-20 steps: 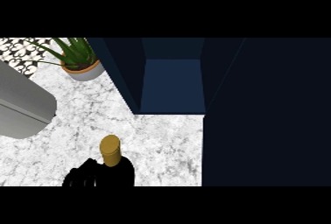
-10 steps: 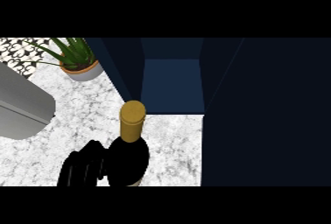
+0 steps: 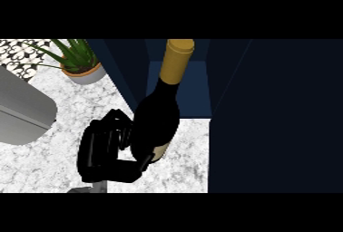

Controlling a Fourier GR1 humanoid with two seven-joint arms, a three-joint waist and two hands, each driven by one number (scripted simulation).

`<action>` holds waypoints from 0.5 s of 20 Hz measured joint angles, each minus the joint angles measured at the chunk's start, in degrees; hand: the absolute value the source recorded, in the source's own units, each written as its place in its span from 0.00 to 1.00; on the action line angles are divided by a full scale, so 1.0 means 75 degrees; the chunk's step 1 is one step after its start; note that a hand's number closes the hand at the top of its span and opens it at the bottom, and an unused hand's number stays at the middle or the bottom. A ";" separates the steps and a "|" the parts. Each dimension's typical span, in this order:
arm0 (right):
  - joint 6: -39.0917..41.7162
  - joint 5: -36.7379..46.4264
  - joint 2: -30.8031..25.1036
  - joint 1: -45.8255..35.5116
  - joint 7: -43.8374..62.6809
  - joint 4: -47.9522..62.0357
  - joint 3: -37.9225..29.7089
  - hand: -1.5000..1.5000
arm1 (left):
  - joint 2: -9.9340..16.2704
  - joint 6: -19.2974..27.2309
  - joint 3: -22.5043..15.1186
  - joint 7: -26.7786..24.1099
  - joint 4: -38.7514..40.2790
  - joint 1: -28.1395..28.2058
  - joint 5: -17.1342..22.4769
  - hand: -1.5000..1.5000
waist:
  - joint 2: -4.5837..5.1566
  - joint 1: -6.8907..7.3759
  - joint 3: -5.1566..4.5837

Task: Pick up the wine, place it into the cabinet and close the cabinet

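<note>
While it is held above the counter's (image 3: 53, 149) far edge, the wine bottle (image 3: 155, 120) tilts with its gold-capped neck (image 3: 177, 59) toward the open cabinet (image 3: 191, 88). Holder: one black hand (image 3: 104, 152), fingers curled round the bottle's lower body; which hand, not determinable. Other hand: not seen. Nearby: potted plant (image 3: 80, 63) at the far left corner; grey rounded appliance (image 3: 20, 111) at the left edge. Risk, as judged: the neck may clip the cabinet's frame if the bottle enters askew, and tilt could let it slide.
</note>
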 measured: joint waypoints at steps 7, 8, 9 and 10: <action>0.0169 -0.0090 -0.0024 0.0269 -0.0141 -0.0117 -0.0047 0.00 | -0.0001 0.1211 -0.0464 -0.0086 0.0960 -0.1267 -0.0325 1.00 | -0.0002 -0.0019 -0.0001; 0.0174 -0.0049 -0.0030 0.0203 -0.0208 0.0017 -0.0077 0.00 | -0.0001 0.1399 -0.0606 -0.0067 0.1036 -0.1418 -0.0383 1.00 | -0.0001 -0.0017 0.0000; 0.0197 0.0000 0.0004 0.0291 -0.0258 -0.0027 -0.0030 0.00 | -0.0001 0.1430 -0.0652 -0.0171 0.1296 -0.1544 -0.0377 1.00 | 0.0001 -0.0022 0.0001; 0.0145 0.0075 0.0036 0.0230 -0.0244 -0.0001 0.0024 0.00 | -0.0001 0.1616 -0.0754 -0.0152 0.1443 -0.1723 -0.0413 1.00 | 0.0001 -0.0022 0.0001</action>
